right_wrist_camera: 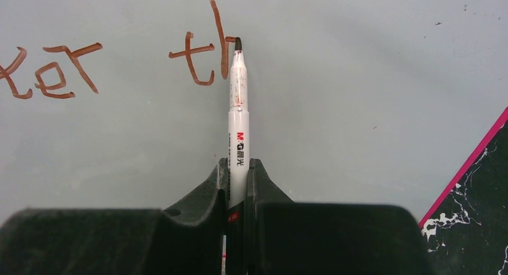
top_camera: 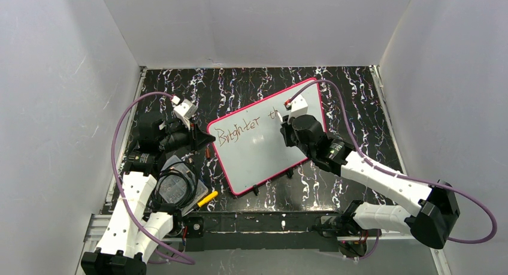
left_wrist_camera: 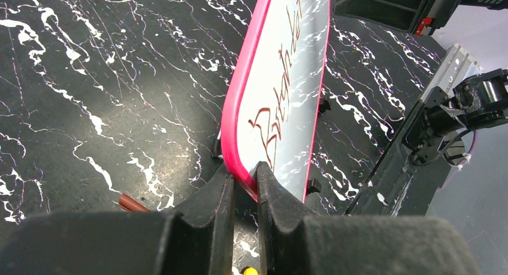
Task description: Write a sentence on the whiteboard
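The whiteboard [top_camera: 263, 149], white with a pink-red frame, lies tilted on the table's middle. The sentence [top_camera: 244, 129] reads "Brighter th" in reddish-brown. My left gripper [top_camera: 200, 141] is shut on the whiteboard's left corner; in the left wrist view its jaws [left_wrist_camera: 245, 188] pinch the pink frame [left_wrist_camera: 239, 107]. My right gripper [top_camera: 286, 126] is shut on a white marker [right_wrist_camera: 238, 125], whose tip [right_wrist_camera: 238, 44] touches the board at the unfinished "h" [right_wrist_camera: 221, 38]. The lettering also shows in the left wrist view [left_wrist_camera: 278, 101].
A brown marker cap [left_wrist_camera: 133, 204] lies on the black marbled table [top_camera: 353, 107] beside the left jaws. A yellow-tipped tool [top_camera: 207, 199] and a coil of cable [top_camera: 174, 188] lie at the near left. White walls enclose the table.
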### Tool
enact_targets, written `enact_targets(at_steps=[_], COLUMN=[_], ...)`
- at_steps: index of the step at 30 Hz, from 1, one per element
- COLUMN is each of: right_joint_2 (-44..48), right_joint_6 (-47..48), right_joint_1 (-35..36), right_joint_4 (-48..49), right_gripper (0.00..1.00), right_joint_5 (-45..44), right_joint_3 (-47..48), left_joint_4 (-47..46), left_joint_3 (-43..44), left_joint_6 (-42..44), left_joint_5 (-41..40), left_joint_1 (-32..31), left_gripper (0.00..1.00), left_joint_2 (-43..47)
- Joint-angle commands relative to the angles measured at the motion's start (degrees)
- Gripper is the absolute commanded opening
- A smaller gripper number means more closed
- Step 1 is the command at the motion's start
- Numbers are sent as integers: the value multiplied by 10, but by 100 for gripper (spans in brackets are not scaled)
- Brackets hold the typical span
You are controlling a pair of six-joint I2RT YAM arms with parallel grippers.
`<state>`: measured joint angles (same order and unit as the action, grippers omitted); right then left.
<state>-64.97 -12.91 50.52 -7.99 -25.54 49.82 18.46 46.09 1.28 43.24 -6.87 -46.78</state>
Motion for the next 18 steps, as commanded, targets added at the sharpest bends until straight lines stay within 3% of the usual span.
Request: enact_targets(at_steps=[1,18], right_joint_2=[-3,34], right_joint_6=[-8,-42], right_joint_1=[-2,-2], right_joint_4=[0,-36], right_gripper=[1,1], right_joint_5=[-27,7], right_joint_3=[13,-28], left_joint_4=[16,16], left_joint_3=[-9,-8], left_joint_6=[50,49], left_joint_5=[-13,-10], left_joint_1=[-2,-2], left_gripper=[0,0], left_joint_2=[4,7])
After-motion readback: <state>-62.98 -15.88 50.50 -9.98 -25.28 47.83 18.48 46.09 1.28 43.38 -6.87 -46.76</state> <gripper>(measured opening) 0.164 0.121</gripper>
